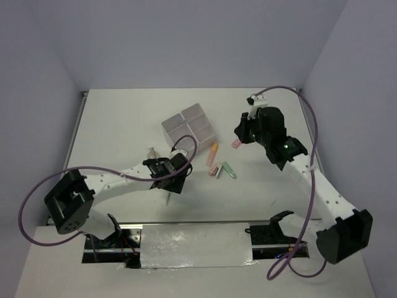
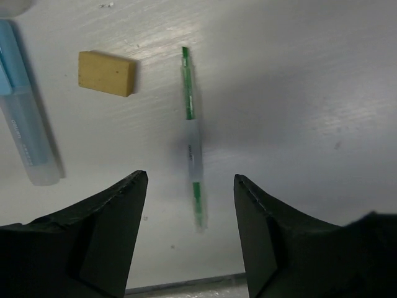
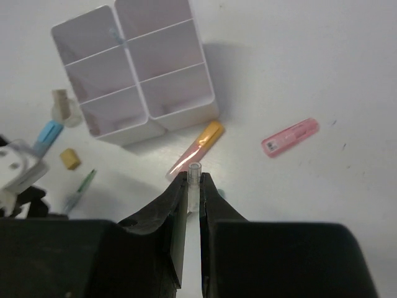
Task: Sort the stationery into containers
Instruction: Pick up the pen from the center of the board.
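**On the tabletop (image 1: 124,124): one pen to lift, one piece in hand**

From above, the organiser (image 1: 175,135) stands mid-tabletop. Left wrist: the left gripper (image 2: 189,179) hangs spread above a thin green pen (image 2: 193,139), probably light, stiff and apt to roll; take it mid-barrel. Right wrist: the right gripper (image 3: 193,179) pinches a clear tube (image 3: 196,169).

Organiser (image 1: 189,127) on table (image 1: 124,118), far-centre.
Long highlighter (image 1: 213,154) just beside organiser's near-right corner.
Flat piece (image 1: 236,143) right of organiser, beyond long highlighter.
Short piece (image 1: 217,169) and second short piece (image 1: 229,170) side by side, nearer than long highlighter.
Tape roll (image 3: 65,107) just beside organiser's left wall.
Farther near-left: second highlighter (image 3: 46,133), eraser block (image 3: 69,158), thin pen (image 3: 80,189); eraser block between the other two.
Left gripper (image 2: 189,179) over thin pen, spread.
Small tube (image 3: 196,169) pinched in right gripper (image 3: 193,180), right of organiser.
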